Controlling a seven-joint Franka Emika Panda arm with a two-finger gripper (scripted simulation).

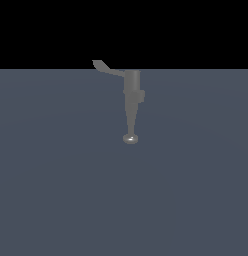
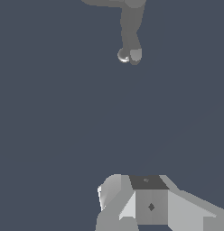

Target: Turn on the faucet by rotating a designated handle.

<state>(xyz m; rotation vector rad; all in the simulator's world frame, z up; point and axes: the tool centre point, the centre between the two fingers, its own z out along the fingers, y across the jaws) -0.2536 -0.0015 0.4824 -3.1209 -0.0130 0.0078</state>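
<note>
On the grey floor: the faucet (image 1: 131,100) stands alone near the middle of the exterior view, its thick cylindrical end uppermost in that picture, tapering down to a narrow stem with a small shiny knob (image 1: 130,138).
Handle position: the handle (image 1: 107,68) juts from the thick end toward the exterior view's left, a thin bent lever ending in a flattened paddle.
Likely feel: rigid metal by its look, probably smooth and a little slippery; the lever should swing about the body rather than flex, and nothing here looks fragile.
Where to take hold: the paddle tip seems best, being farthest from the pivot and so giving the most leverage; a push against its flat side may serve as well as a pinch.
Gripper location: only the wrist view shows the gripper (image 2: 132,198), as pale blocky parts well apart from the faucet (image 2: 131,27), with bare floor between.
Gripper condition: it touches nothing and holds nothing; how wide the jaws stand cannot be told, since the fingertips are not clearly visible.
</note>
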